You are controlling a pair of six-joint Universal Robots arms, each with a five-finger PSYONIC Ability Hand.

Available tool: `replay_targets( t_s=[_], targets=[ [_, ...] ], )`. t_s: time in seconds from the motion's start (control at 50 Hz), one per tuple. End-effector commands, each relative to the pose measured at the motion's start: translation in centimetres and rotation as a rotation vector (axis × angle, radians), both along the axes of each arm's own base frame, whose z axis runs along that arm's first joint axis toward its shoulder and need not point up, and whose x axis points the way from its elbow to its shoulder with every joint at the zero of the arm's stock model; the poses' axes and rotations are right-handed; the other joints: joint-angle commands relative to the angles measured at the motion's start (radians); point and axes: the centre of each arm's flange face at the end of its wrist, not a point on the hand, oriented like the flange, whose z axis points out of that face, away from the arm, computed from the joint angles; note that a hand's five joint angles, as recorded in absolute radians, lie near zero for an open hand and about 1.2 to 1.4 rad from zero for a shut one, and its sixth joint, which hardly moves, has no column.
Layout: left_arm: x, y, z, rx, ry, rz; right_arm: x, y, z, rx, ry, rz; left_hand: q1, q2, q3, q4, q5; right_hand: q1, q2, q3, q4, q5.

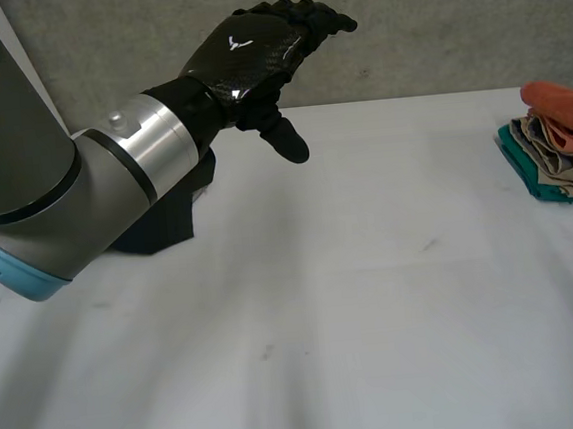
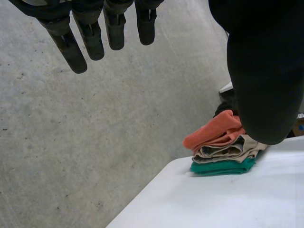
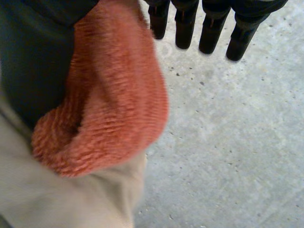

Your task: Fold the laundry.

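Note:
A stack of folded cloths [image 1: 562, 145] lies at the table's right edge, an orange towel [image 1: 563, 105] on top, beige in the middle, teal at the bottom. My left hand [image 1: 247, 52] hangs open above the table's far side, fingers straight, holding nothing. In the left wrist view its fingers [image 2: 90, 35] point past the table and the stack [image 2: 223, 149] lies beyond its thumb. My right hand [image 3: 211, 26] is open at the stack, its straight fingers reaching past the cloth. The orange towel [image 3: 114, 99] bulges beside its thumb, on beige cloth [image 3: 52, 199].
The white table [image 1: 325, 311] stretches wide and bare in front of me. Something black lies at the left, behind the left arm. A grey concrete floor [image 2: 71, 142] lies beyond the table's edge.

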Motion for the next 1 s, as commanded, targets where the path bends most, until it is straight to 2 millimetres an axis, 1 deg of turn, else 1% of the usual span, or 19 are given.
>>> replay_targets(
  t_s=[0.02,0.12,0.2,0.26,0.36,0.42,0.48,0.52,0.54,0.6,0.62,0.68,0.74,0.76,0.82,0.84,0.88,0.9,1.0],
  targets=[
    [-0.6,1.2,0.3,-0.006,0.004,-0.03,-1.9,3.5,4.1,0.054,-0.013,-0.05,0.011,0.0,-0.001,0.004,-0.022,-0.087,-0.084,-0.101,-0.112,-0.103],
    [-1.2,2.3,0.3,-0.005,0.003,-0.057,-4.3,5.7,7.7,0.046,-0.012,-0.129,0.011,0.0,-0.001,0.004,-0.022,-0.087,-0.084,-0.101,-0.112,-0.103],
    [-1.2,2.5,0.2,0.002,0.001,-0.06,-8.0,7.5,10.3,0.092,-0.026,-0.239,0.011,0.0,-0.001,0.004,-0.022,-0.087,-0.084,-0.101,-0.112,-0.103],
    [-1.2,2.5,0.3,-0.001,0.004,-0.06,-10.2,8.0,13.0,0.087,0.009,-0.326,0.011,0.0,-0.001,0.004,-0.022,-0.087,-0.084,-0.101,-0.112,-0.103],
    [-0.9,2.2,2.3,-0.049,0.047,-0.029,-11.4,7.8,16.1,0.005,0.088,-0.474,0.011,0.0,-0.001,0.004,-0.022,-0.087,-0.084,-0.101,-0.112,-0.103],
    [-0.4,1.5,5.1,-0.114,0.118,0.046,-8.1,7.2,19.0,-0.138,0.119,-0.416,0.003,-0.009,-0.01,-0.004,-0.031,-0.087,-0.084,-0.101,-0.112,-0.103],
    [0.7,0.3,7.6,-0.152,0.196,0.178,-1.1,7.5,22.0,-0.287,0.133,-0.248,0.003,-0.009,-0.01,-0.004,-0.031,-0.087,-0.084,-0.101,-0.112,-0.103],
    [1.6,-0.7,8.7,-0.174,0.222,0.262,2.3,8.1,22.5,-0.343,0.132,-0.154,0.003,-0.009,-0.01,-0.004,-0.031,-0.087,-0.084,-0.101,-0.112,-0.103],
    [3.0,-2.2,9.4,-0.19,0.238,0.355,5.4,9.0,22.6,-0.379,0.132,-0.057,0.003,-0.009,-0.01,-0.004,-0.031,-0.087,-0.084,-0.101,-0.112,-0.103],
    [6.4,-5.4,9.3,-0.198,0.21,0.528,11.7,11.4,21.8,-0.415,0.141,0.161,0.003,-0.009,-0.01,-0.004,-0.031,-0.087,-0.084,-0.101,-0.112,-0.103],
    [8.8,-7.4,8.8,-0.204,0.155,0.631,13.2,12.1,21.4,-0.415,0.139,0.211,0.0,-0.012,-0.013,-0.007,-0.033,-0.087,-0.084,-0.101,-0.112,-0.103],
    [12.5,-10.6,6.8,-0.224,-0.02,0.785,18.4,15.1,18.8,-0.356,0.125,0.385,-0.006,-0.018,-0.019,-0.013,-0.039,-0.087,-0.084,-0.101,-0.112,-0.103],
    [13.7,-12.6,4.1,-0.217,-0.146,0.837,21.6,17.7,15.8,-0.255,0.093,0.475,-0.003,-0.015,-0.016,-0.01,-0.036,-0.087,-0.084,-0.101,-0.112,-0.103],
    [14.2,-14.0,1.6,-0.211,-0.24,0.848,22.2,18.3,15.0,-0.225,0.087,0.491,-0.003,-0.015,-0.016,-0.01,-0.036,-0.087,-0.084,-0.101,-0.112,-0.103],
    [15.1,-16.2,-2.1,-0.208,-0.366,0.866,23.8,20.3,12.0,-0.107,0.075,0.537,-0.006,-0.018,-0.019,-0.013,-0.039,-0.087,-0.084,-0.101,-0.112,-0.103],
    [16.4,-17.9,-4.6,-0.211,-0.434,0.891,24.2,20.8,11.3,-0.081,0.076,0.548,-0.012,-0.024,-0.025,-0.019,-0.045,-0.087,-0.084,-0.101,-0.112,-0.103],
    [17.8,-19.8,-7.3,-0.22,-0.497,0.916,24.6,21.6,9.9,-0.025,0.081,0.559,-0.012,-0.024,-0.025,-0.019,-0.045,-0.087,-0.084,-0.101,-0.112,-0.103],
    [19.1,-21.6,-10.1,-0.227,-0.552,0.932,25.0,22.2,8.6,0.021,0.093,0.568,-0.012,-0.024,-0.025,-0.019,-0.045,-0.087,-0.084,-0.101,-0.112,-0.103],
    [21.7,-25.1,-16.8,-0.281,-0.697,0.957,24.9,23.3,5.7,0.114,0.142,0.547,-0.006,-0.018,-0.019,-0.013,-0.039,-0.087,-0.084,-0.101,-0.112,-0.103]
  ],
)
